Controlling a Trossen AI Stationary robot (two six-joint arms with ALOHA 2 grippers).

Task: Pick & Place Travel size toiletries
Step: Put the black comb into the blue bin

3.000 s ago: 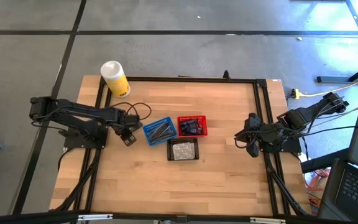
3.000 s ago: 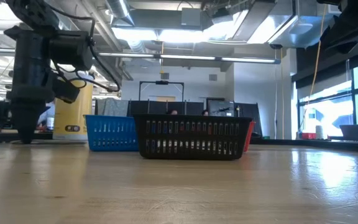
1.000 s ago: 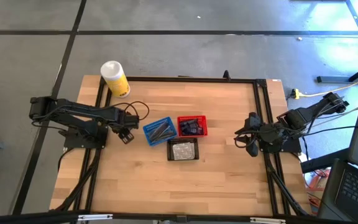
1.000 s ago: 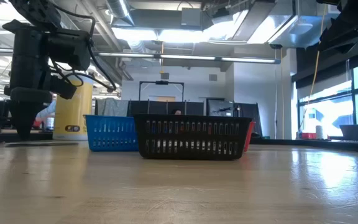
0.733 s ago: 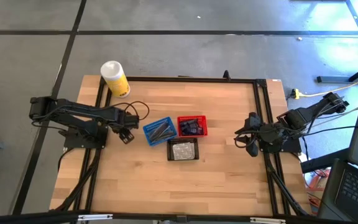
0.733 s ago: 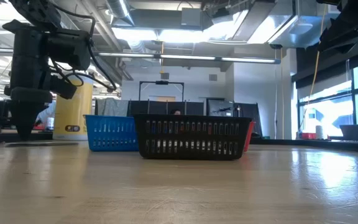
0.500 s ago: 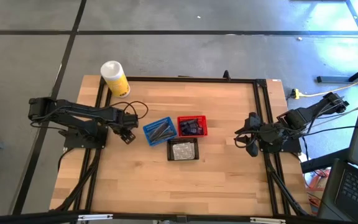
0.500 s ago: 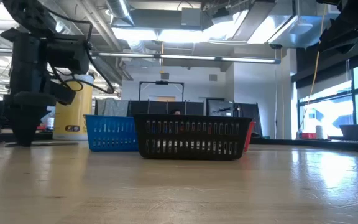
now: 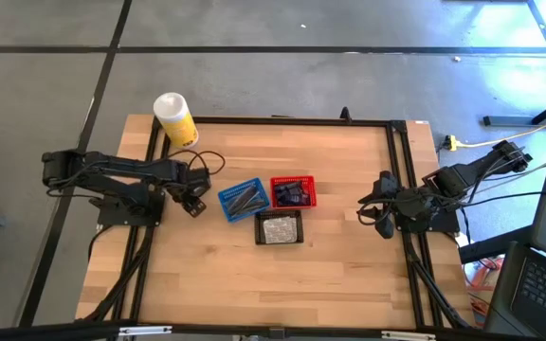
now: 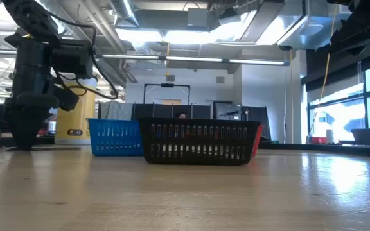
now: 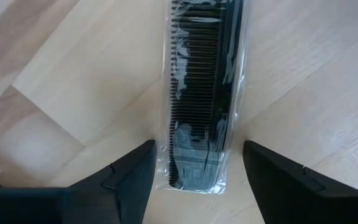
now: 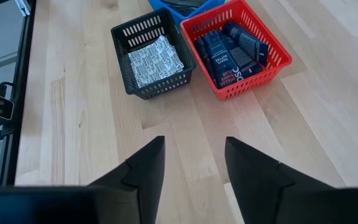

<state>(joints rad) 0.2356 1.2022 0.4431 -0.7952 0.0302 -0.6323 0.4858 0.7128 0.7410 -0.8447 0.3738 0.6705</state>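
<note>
A black comb (image 11: 201, 93) lies in a clear, glossy wrapper (image 11: 199, 177) on the pale, light-grained wooden table (image 9: 330, 275). The blue basket (image 9: 244, 199) holds wrapped black combs (image 9: 247, 200); the red basket (image 12: 244, 46) holds dark navy tubes (image 12: 222, 56) with white lettering; the black basket (image 12: 151, 53) holds white packets (image 12: 156, 60) covered in fine dark print. The canister (image 9: 174, 119) is yellow with a white top. Both arms are dark, almost black.

I am working in an industrial lab or workshop space, exposed ducts and pipes (image 10: 191, 19) running under the ceiling, strip lights glowing overhead, tall windows (image 10: 358, 106) letting in daylight, my framed wooden desk (image 9: 330, 265) standing on bare grey concrete floor (image 9: 282, 85), a laptop (image 9: 543, 284) sitting beside it.
</note>
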